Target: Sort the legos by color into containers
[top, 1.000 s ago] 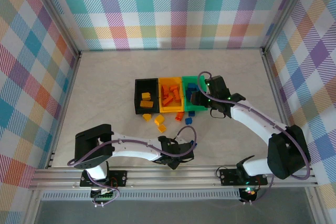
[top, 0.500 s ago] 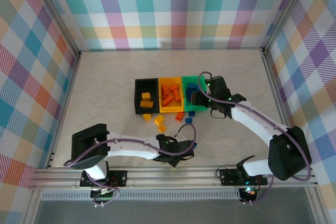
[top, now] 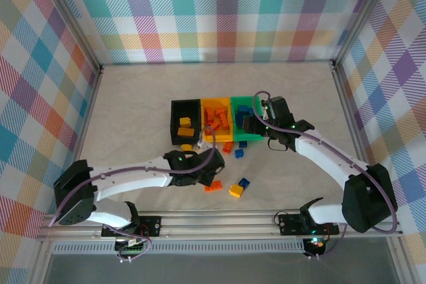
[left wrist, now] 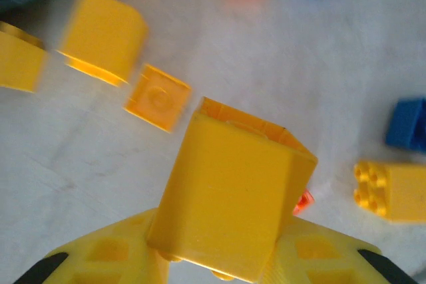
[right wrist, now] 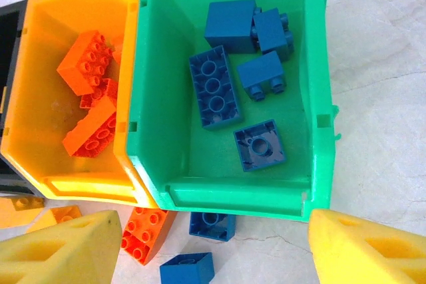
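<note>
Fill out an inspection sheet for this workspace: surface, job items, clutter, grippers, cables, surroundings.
Surface: pale marbled table, with loose bricks lying in front of the bins.
Job's things: black bin holds yellow bricks; yellow-orange bin holds orange bricks; green bin holds five blue bricks.
Clutter: nothing seen.
Grippers: left gripper shut on a yellow brick above the table; right gripper open, fingers empty, above the green bin's near wall.
Cables: purple cables run along both arms.
Surroundings: plaid walls, aluminium rail at the near edge.
</note>
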You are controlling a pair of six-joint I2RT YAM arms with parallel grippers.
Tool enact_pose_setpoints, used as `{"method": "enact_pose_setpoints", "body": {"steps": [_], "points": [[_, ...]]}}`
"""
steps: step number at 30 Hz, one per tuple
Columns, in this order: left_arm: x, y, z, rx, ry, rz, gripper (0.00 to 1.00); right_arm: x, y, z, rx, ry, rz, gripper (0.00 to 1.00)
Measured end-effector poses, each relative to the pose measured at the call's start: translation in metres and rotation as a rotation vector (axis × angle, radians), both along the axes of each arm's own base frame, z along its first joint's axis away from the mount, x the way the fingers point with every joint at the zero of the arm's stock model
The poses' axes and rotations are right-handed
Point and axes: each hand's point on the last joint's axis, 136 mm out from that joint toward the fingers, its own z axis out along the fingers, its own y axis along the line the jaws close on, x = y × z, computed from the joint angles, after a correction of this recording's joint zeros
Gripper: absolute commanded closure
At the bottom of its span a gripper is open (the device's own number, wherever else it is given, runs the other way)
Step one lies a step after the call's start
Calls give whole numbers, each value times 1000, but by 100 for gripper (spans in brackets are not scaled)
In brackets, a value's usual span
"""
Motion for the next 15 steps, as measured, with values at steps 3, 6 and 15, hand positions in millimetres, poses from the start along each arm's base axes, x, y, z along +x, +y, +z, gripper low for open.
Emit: {"method": "enact_pose_setpoints", "body": {"steps": [3,6,15], "points": [[23,16,15,-26,-37,75,66,0,0,5,8,-14,0,26],[52,33,25,-39,-69,164,67,-1,0,9,13,-23,0,26],[156,68,52,-91,-136,409,68,-12,-4,1,15,-3,6,27]]}}
